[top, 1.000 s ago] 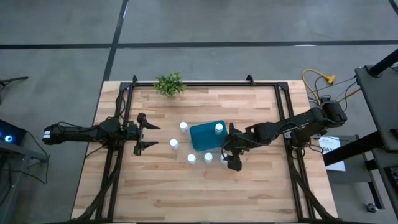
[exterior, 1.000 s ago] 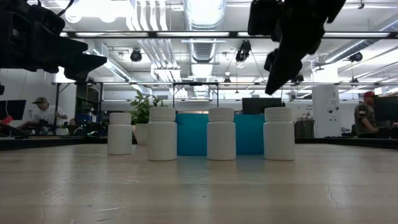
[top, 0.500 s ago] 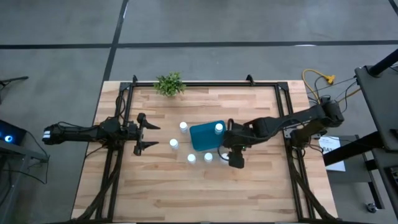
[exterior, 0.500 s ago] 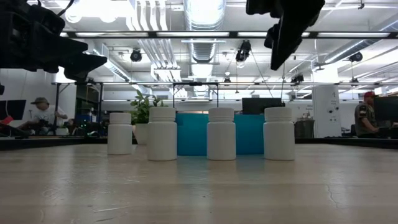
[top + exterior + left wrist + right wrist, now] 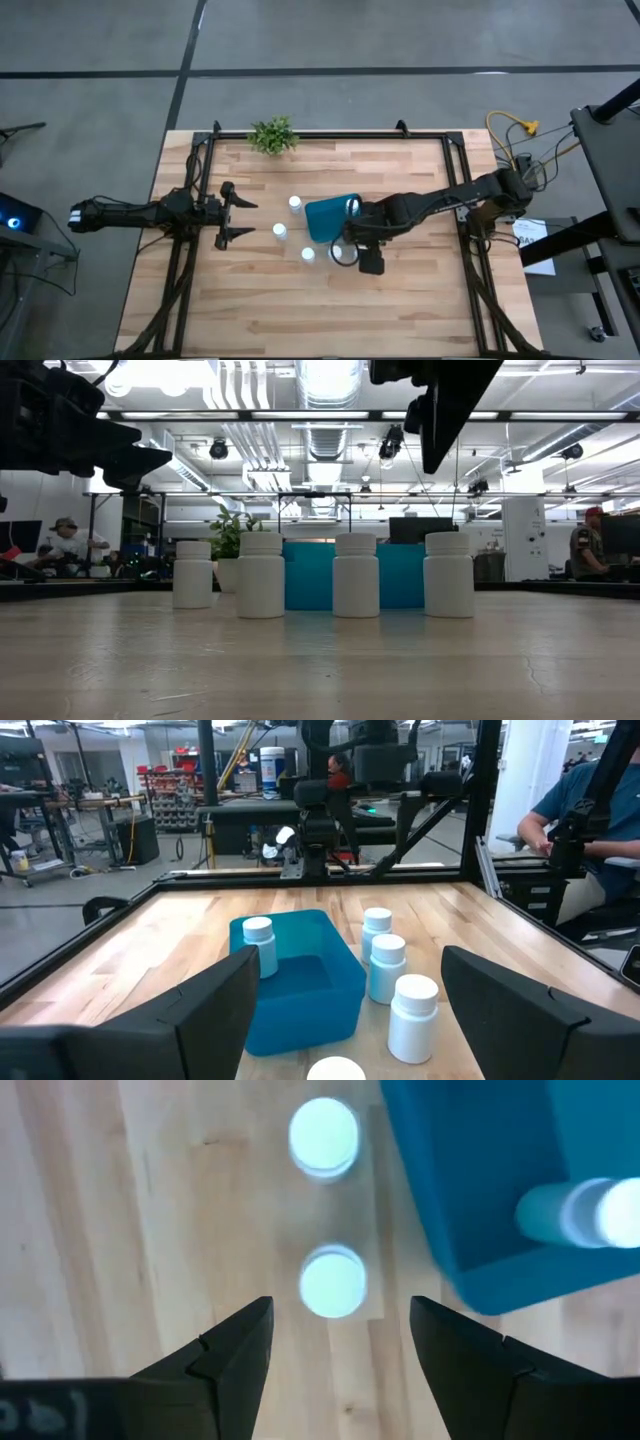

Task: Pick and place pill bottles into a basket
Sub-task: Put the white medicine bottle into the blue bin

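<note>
The right arm has risen a little and turned since a moment ago, and the right gripper (image 5: 345, 251) now hangs over the bottles in front of the basket (image 5: 330, 218), its fingers spread apart and holding nothing. The teal basket sits mid-table, its long axis running roughly left to right, slightly skewed. The left gripper (image 5: 243, 219) waits, fingers wide open, facing the basket. The pill bottles (image 5: 260, 575) stand upright, caps up, with one inside the basket.
</note>
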Controlling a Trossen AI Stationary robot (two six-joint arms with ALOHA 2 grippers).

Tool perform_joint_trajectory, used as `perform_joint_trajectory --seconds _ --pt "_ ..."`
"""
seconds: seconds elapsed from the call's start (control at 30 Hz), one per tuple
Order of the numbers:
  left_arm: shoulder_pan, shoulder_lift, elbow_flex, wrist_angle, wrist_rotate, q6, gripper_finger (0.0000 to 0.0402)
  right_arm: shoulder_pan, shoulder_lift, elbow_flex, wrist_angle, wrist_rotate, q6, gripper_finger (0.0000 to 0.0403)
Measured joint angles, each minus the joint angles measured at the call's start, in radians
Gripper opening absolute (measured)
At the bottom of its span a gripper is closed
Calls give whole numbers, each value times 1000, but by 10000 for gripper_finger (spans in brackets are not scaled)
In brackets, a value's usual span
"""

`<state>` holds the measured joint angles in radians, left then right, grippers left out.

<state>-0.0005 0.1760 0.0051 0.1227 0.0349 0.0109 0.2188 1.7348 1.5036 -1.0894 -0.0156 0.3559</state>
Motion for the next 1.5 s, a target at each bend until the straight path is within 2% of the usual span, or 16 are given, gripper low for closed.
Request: perform_joint_trajectory --seconds 0.37,0.5,0.8,1.13,1.5 --pt "0 0 0 0 0 0 295 22 4 -40 4 -44 35 226" --pt "0 0 0 0 0 0 295 21 4 -51 4 22 37 226" --pt "0 0 0 0 0 0 295 21 4 -79 62 42 42 226" --pt "0 -1 0 0 0 0 295 20 4 -183 144 -7 45 226" --pt "0 -1 0 0 0 0 295 -5 3 -201 196 -7 28 226"
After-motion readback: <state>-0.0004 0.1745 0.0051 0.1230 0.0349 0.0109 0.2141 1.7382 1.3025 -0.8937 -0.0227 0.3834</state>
